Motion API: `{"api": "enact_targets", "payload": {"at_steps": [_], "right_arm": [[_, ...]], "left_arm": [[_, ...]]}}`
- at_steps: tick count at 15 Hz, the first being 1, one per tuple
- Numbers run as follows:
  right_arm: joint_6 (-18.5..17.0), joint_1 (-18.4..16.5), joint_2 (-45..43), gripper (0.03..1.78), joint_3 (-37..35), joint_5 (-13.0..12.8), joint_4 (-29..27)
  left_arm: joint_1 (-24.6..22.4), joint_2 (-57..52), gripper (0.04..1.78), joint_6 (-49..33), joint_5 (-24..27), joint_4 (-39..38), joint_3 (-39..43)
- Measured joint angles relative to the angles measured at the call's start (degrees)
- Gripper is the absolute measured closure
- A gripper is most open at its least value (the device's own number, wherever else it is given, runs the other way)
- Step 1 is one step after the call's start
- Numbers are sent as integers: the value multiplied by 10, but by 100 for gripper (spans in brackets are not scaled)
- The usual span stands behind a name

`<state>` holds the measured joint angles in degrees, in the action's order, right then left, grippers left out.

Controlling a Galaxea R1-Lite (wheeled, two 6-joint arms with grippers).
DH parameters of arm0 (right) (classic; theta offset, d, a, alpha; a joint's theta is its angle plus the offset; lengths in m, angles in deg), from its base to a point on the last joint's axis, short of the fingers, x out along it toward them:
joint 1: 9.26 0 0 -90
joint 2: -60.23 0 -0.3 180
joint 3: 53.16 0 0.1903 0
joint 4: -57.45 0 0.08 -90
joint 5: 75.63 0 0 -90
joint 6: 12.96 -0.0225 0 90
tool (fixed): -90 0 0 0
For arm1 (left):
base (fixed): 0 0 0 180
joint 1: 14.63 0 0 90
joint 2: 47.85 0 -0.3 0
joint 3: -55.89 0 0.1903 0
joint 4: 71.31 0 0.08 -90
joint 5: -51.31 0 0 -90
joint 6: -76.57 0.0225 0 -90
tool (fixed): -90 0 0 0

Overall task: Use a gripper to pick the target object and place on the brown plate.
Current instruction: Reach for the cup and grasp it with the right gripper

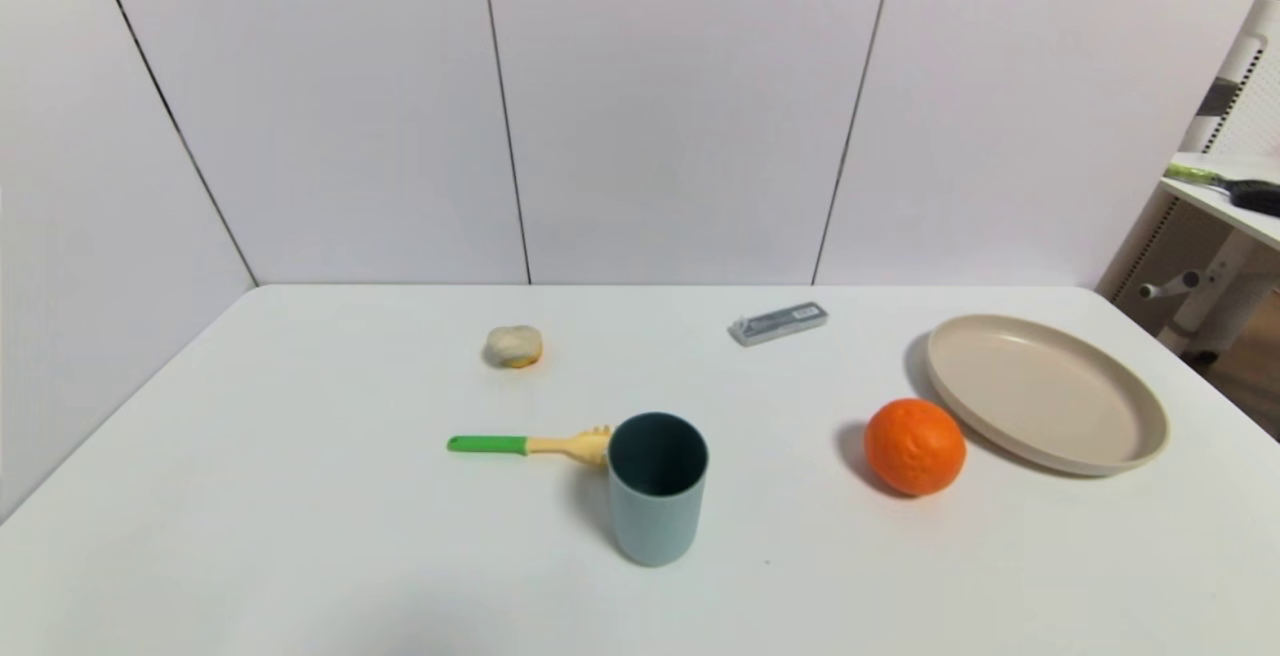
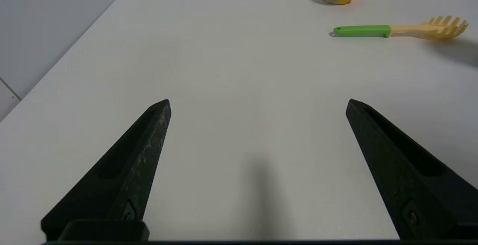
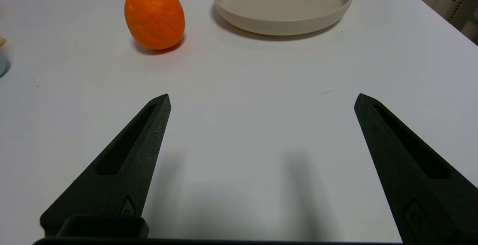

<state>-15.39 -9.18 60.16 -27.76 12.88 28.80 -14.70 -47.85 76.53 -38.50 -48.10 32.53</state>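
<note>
The pale grey-blue cup (image 1: 657, 491) stands upright near the middle front of the white table, its teal inside showing. The beige-tan plate (image 1: 1045, 393) lies at the right, and also shows in the right wrist view (image 3: 283, 4). Neither gripper shows in the head view. My left gripper (image 2: 257, 105) is open and empty over bare table at the near left, the cup out of its view. My right gripper (image 3: 262, 101) is open and empty over bare table, nearer than the plate; a sliver of the cup (image 3: 2, 64) shows at that view's edge.
An orange (image 1: 915, 446) sits between cup and plate, close to the plate's rim. A green-handled yellow fork (image 1: 530, 444) lies touching the cup's far left side. A pale lump (image 1: 514, 346) and a grey bar (image 1: 778, 323) lie farther back.
</note>
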Motion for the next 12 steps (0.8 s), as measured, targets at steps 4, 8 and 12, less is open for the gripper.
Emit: {"api": "enact_targets", "payload": {"at_steps": [4, 8, 12], "right_arm": [[7, 0, 17, 11, 3, 0, -10], [1, 3, 86, 11, 53, 0, -7], [-1, 30, 227, 11, 192, 0, -6]], "left_arm": [[0, 0, 13, 0, 0, 0, 0], [0, 0, 13, 0, 0, 0, 0], [0, 0, 13, 0, 0, 0, 0]]}}
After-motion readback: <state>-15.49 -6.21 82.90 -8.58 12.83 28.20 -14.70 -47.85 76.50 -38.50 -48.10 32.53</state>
